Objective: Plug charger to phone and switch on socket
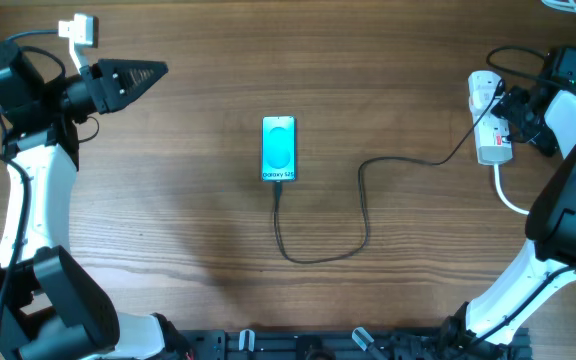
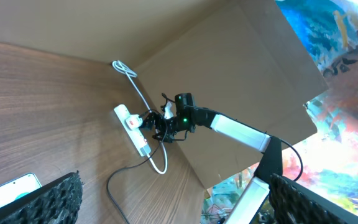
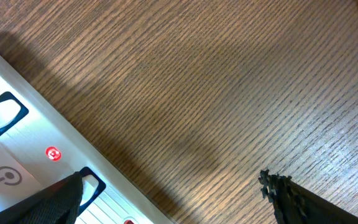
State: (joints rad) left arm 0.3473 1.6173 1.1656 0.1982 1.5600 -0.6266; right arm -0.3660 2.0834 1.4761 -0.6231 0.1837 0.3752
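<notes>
We see right pincer spread wide, socket under one finger | left pincer wide too, phone well apart

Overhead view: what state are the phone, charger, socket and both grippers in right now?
phone: flat on the table, screen lit.
charger: plug end at the phone's bottom edge, looks inserted.
socket: a red light glows beside a switch.
left gripper: open, empty, far from the phone.
right gripper: open, at the socket.
</notes>
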